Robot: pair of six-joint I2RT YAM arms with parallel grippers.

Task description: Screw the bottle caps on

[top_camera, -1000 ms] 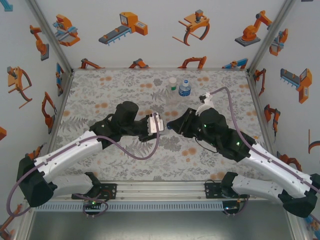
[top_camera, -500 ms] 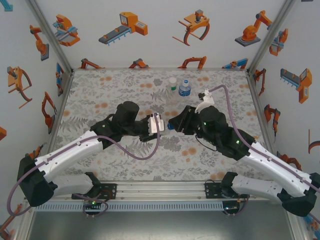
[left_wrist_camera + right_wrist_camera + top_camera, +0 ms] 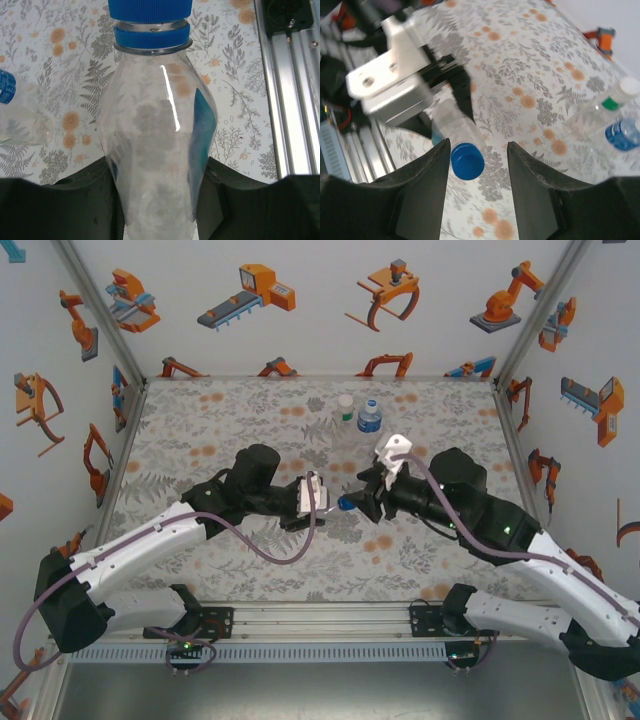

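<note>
The left pincer is clamped on the body of a clear plastic bottle. It holds the bottle roughly level over the flowered tabletop, with the blue ridged screw cap pointing at the right pincer. The right pincer is short of the cap with its jaws parted, not gripping. To tighten well, it should centre on the cap, close squarely on the ridges, then twist while the left holds firm. How far the cap is threaded cannot be judged, and the left wrist view crops its top.

Left tool clamped, right tool parted, facing tip to tip.
</note>
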